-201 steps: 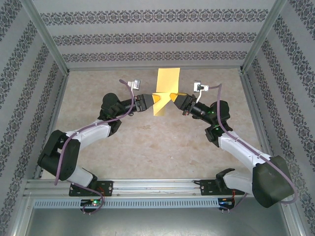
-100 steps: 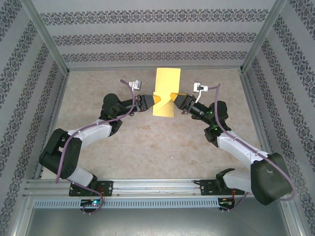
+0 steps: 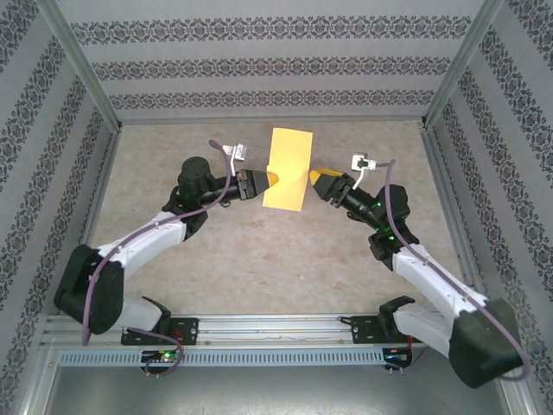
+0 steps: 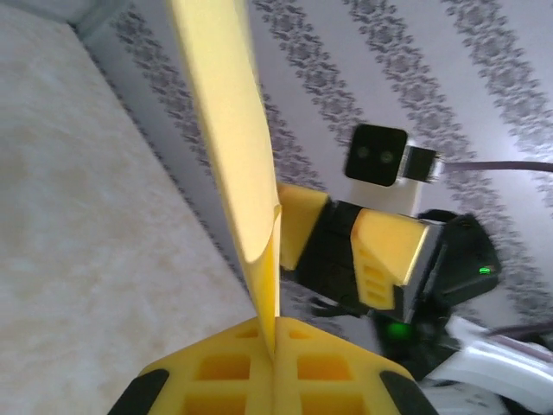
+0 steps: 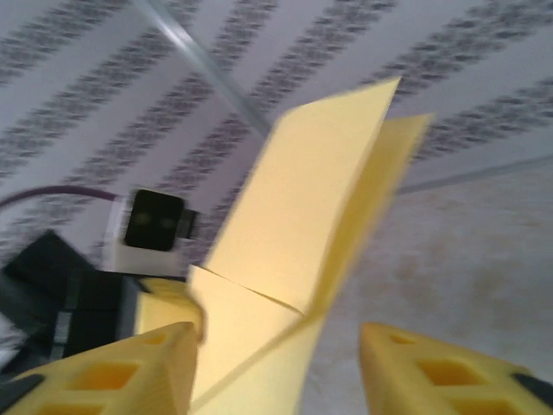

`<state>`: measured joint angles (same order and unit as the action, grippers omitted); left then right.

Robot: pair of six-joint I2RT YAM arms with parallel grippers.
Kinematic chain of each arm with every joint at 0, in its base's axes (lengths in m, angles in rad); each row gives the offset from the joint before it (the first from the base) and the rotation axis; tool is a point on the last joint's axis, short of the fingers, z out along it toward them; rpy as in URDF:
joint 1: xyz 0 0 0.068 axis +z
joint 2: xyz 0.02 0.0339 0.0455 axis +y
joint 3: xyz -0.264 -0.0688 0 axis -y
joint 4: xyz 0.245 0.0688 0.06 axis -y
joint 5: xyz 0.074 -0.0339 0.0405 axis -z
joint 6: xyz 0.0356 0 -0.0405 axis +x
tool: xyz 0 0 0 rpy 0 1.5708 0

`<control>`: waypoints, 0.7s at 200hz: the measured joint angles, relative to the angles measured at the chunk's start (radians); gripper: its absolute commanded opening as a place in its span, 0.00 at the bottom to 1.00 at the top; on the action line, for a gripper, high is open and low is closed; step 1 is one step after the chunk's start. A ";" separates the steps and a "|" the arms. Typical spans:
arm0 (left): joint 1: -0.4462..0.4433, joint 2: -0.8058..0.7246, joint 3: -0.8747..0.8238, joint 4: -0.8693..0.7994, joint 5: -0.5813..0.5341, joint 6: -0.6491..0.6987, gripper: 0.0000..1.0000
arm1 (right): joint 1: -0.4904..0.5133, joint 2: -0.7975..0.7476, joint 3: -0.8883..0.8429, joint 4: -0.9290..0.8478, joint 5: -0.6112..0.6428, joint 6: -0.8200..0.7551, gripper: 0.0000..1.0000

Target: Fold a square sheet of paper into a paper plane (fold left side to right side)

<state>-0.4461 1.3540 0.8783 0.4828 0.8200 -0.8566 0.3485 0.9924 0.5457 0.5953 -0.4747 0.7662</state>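
A beige mottled desk (image 3: 259, 251) is enclosed by walls (image 3: 259, 65) papered in patterned stripes. Over the far middle of the desk the pale-yellow paper (image 3: 289, 160) is held, folded over on itself into a tall narrow shape. Its left edge is clenched in the left claw (image 3: 271, 180); in the left wrist view the yellow fingers (image 4: 225, 372) are pressed together on the sheet, which rises edge-on from them. The right claw (image 3: 316, 179) is released, set just beside the paper's right edge. In the right wrist view the folded layers are seen ahead, between its spread fingers (image 5: 121, 372).
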 measured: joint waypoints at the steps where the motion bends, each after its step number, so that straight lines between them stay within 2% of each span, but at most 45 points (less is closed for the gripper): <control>1: 0.000 -0.003 0.003 -0.011 -0.003 0.005 0.00 | 0.000 -0.004 0.001 -0.008 0.005 -0.004 0.59; 29: -0.013 -0.064 0.137 -0.432 -0.194 0.249 0.00 | 0.000 -0.088 0.031 -0.318 0.199 -0.120 0.73; 45: -0.038 -0.064 0.193 -0.615 -0.319 0.351 0.00 | -0.006 -0.100 0.042 -0.465 0.312 -0.161 0.79; 73: -0.145 -0.018 0.277 -0.942 -0.634 0.482 0.00 | -0.020 -0.092 0.047 -0.676 0.491 -0.201 0.93; 83: -0.195 0.013 0.309 -1.039 -0.756 0.504 0.00 | -0.026 -0.082 0.048 -0.729 0.539 -0.216 0.98; 110: -0.322 0.126 0.380 -1.263 -1.060 0.512 0.00 | -0.035 -0.066 0.048 -0.816 0.628 -0.224 0.98; 140: -0.396 0.235 0.392 -1.427 -1.263 0.446 0.00 | -0.052 -0.060 0.048 -0.835 0.659 -0.224 0.98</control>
<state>-0.8425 1.5890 1.2705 -0.9443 -0.4431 -0.4107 0.2966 0.9325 0.5938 -0.2398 0.1841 0.5423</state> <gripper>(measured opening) 0.045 0.982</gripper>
